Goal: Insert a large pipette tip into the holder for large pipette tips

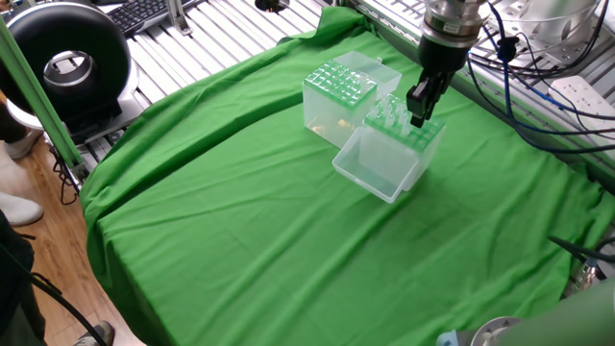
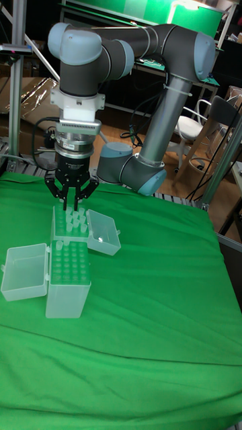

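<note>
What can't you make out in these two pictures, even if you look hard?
- Whether the gripper holds a large pipette tip: both views, anything so thin and translucent is too small, and the fingers cover that spot.
- Which holes in the holder for large pipette tips are filled: fixed view, too blurred.
- Most of the arm: fixed view, cut off by the top edge.

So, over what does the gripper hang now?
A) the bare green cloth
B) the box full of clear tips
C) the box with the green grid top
B: the gripper hangs right over the box bristling with clear tips, not over the other box.
</note>
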Tool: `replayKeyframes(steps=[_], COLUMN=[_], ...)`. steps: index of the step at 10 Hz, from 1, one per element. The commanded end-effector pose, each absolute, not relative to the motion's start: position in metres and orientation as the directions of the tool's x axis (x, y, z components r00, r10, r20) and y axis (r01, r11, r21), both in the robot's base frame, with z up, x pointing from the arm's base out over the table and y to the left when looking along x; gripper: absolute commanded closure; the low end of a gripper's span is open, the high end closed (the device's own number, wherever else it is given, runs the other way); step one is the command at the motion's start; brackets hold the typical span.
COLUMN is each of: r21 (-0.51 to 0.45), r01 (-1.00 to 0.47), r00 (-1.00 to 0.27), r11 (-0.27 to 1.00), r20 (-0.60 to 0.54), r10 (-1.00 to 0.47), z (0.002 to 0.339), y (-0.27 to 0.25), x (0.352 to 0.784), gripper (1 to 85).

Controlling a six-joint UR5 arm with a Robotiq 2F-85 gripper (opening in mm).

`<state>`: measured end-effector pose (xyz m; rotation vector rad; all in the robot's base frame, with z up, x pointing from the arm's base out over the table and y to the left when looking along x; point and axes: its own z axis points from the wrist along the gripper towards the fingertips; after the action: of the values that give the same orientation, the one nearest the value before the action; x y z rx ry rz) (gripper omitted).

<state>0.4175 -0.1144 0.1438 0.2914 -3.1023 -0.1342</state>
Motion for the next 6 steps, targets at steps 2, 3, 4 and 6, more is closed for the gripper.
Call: replayKeyframes(steps=[2,3,4,6], r21=[0.099,0.104,0.104,0.103], r01=[-0.199,-0.202,-0.203,-0.206], r00=[-0.98,-0.979,-0.979,-0.978], r11=[0.975,0.974,0.974,0.973], r20=[0.001,-0.002,-0.007,-0.012], r10=[-0.2,-0.203,-0.204,-0.206], z=[0.1483,0.1475,0.1451,0.1421], y=[-0.1138,-0.1127,-0.1128,-0.1129], x=[0.4252,0.4259,0.4286,0.4311], gripper=[56.7,56.7,56.7,57.0])
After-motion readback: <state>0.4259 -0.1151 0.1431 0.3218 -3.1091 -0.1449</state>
